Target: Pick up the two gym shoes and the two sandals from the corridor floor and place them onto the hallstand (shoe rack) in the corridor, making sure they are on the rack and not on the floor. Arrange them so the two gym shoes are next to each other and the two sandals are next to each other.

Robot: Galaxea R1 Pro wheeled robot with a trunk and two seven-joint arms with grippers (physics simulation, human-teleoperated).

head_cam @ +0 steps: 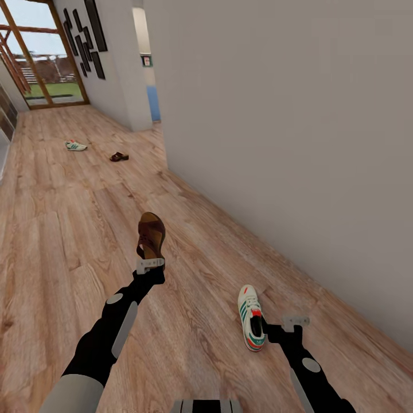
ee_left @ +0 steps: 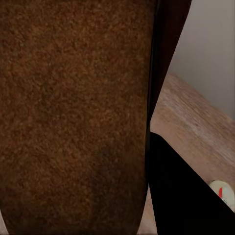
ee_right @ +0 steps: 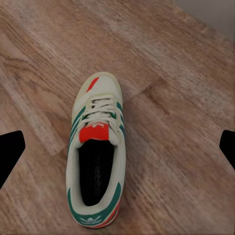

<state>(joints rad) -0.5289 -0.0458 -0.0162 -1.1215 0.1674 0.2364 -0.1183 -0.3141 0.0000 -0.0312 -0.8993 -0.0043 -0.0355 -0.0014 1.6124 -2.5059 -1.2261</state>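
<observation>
corridor floor [head_cam: 69, 229]: light wood planks running from the robot's base up to a glazed door at the far end.
wall [head_cam: 287, 115]: plain grey, along the right side of the corridor; dark panels hang on the far left wall.
left arm: reaches forward at the head view's left, ending at the left gripper [head_cam: 150, 264].
right arm: reaches forward at the head view's right, ending at the right gripper [head_cam: 295, 321].
near sandal [head_cam: 151, 235]: dark brown, held up off the planks by its heel end, toe pointing away from the robot; its brown surface [ee_left: 73, 117] covers most of the left wrist view.
near gym shoe [head_cam: 251, 317]: white with green stripes, lying upright on the floor, just beside the right gripper, toe away from the robot; in the right wrist view it [ee_right: 97, 156] lies between the two dark fingertips [ee_right: 10, 152].
far gym shoe [head_cam: 76, 145]: on the floor well down the corridor.
far sandal [head_cam: 119, 156]: on the floor near the far gym shoe, apart from it.
left gripper state: clamped on the near sandal.
right gripper state: spread wide, holding nothing.
</observation>
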